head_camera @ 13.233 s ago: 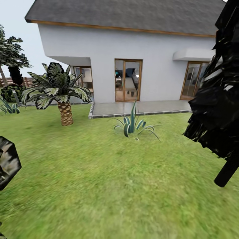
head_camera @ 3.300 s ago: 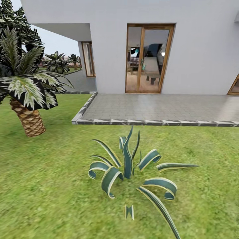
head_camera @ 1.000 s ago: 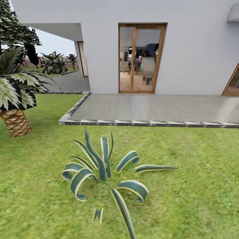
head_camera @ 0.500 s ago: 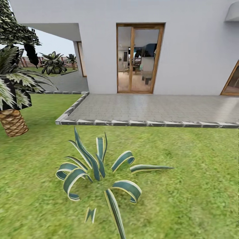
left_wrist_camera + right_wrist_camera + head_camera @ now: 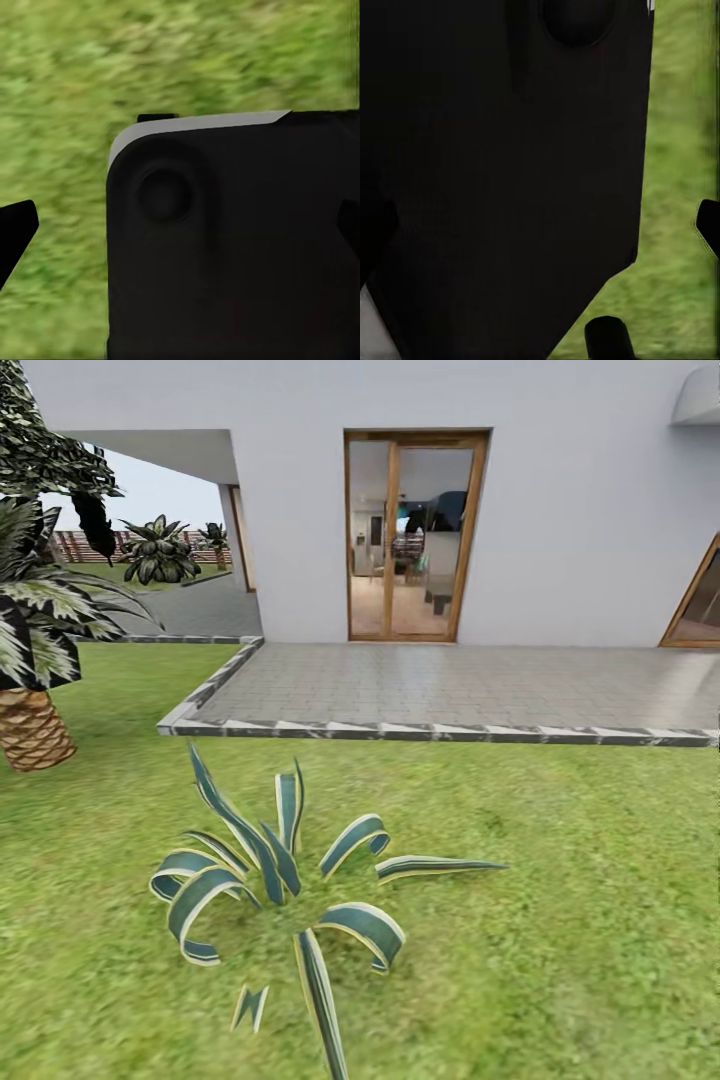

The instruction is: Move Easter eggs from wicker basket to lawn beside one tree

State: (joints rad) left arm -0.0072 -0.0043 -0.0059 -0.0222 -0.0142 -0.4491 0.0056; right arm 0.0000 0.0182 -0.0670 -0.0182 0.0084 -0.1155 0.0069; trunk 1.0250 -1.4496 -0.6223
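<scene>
On the lawn, facing the house, no basket or eggs in sight.

Left to right: a palm [image 5: 35,660] at the lawn's [image 5: 560,880] left edge, a striped spiky plant [image 5: 280,880] in front, the grey patio [image 5: 470,690] beyond. Which way the basket lies can't be judged. Both wrist views show dark housing over grass; grip state can't be told. No writing readable.
</scene>
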